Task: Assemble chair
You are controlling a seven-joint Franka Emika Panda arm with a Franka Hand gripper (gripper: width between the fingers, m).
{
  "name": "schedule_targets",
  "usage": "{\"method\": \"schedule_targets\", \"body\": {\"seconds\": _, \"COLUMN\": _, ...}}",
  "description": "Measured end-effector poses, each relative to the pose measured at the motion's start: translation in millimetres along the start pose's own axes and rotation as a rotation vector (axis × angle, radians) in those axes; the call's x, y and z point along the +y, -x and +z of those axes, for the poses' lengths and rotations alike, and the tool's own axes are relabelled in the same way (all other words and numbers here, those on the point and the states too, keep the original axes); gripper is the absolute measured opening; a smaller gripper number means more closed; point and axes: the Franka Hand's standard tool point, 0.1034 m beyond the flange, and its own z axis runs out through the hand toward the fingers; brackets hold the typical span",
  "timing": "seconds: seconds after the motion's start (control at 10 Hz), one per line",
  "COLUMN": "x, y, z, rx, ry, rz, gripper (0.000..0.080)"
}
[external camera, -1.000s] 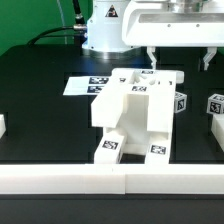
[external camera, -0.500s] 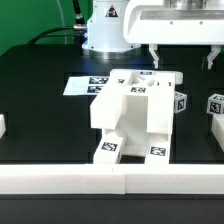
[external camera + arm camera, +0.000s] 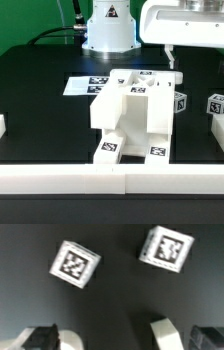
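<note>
The partly built white chair [image 3: 133,112] stands mid-table, a blocky body with tagged bar pieces at its front and a tagged piece [image 3: 180,101] on its side toward the exterior view's right. My gripper [image 3: 196,58] hangs above and behind the chair's far corner on that side; one finger [image 3: 172,56] shows below the white hand. In the wrist view the gripper [image 3: 118,339] is open and empty, with both dark fingertips [image 3: 166,334] wide apart over the dark table. Two tagged white faces [image 3: 76,263] [image 3: 166,246] lie below; I cannot tell which parts they belong to.
The marker board [image 3: 82,86] lies flat behind the chair toward the exterior view's left. Loose tagged white parts [image 3: 215,104] sit at that view's right edge, an untagged bit of white at its left edge. A low white wall [image 3: 110,181] runs along the front. The robot base [image 3: 108,30] stands behind.
My gripper has moved steadily toward the exterior view's right, away from the chair's top. The chair and loose parts have not moved.
</note>
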Motion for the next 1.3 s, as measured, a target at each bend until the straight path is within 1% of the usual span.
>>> {"method": "schedule_targets", "body": {"seconds": 0.5, "x": 1.3, "y": 1.3, "z": 1.8, "rx": -0.003, "ry": 0.003, "rz": 0.002, "gripper": 0.0648}}
{"method": "schedule_targets", "body": {"seconds": 0.6, "x": 1.4, "y": 8.9, "z": 2.4, "rx": -0.004, "ry": 0.001, "rz": 0.099, "gripper": 0.0648}}
{"method": "schedule_targets", "body": {"seconds": 0.7, "x": -2.3, "y": 16.7, "z": -0.9, "rx": -0.013, "ry": 0.004, "rz": 0.140, "gripper": 0.0648}}
{"method": "schedule_targets", "body": {"seconds": 0.8, "x": -8.3, "y": 21.2, "z": -3.5, "rx": -0.026, "ry": 0.010, "rz": 0.146, "gripper": 0.0648}}
{"method": "schedule_targets", "body": {"seconds": 0.9, "x": -13.0, "y": 22.9, "z": -2.8, "rx": -0.017, "ry": 0.006, "rz": 0.165, "gripper": 0.0648}}
{"method": "schedule_targets", "body": {"seconds": 1.0, "x": -19.9, "y": 27.6, "z": 3.4, "rx": 0.019, "ry": -0.012, "rz": 0.189, "gripper": 0.0648}}
{"method": "schedule_targets", "body": {"seconds": 1.1, "x": -27.8, "y": 30.2, "z": 14.0, "rx": 0.097, "ry": -0.057, "rz": 0.187, "gripper": 0.0648}}
{"method": "schedule_targets", "body": {"seconds": 1.2, "x": -23.1, "y": 36.2, "z": 18.3, "rx": 0.066, "ry": -0.031, "rz": 0.172, "gripper": 0.0648}}
{"method": "schedule_targets", "body": {"seconds": 1.3, "x": -23.7, "y": 32.4, "z": 15.6, "rx": 0.069, "ry": -0.034, "rz": 0.176, "gripper": 0.0648}}
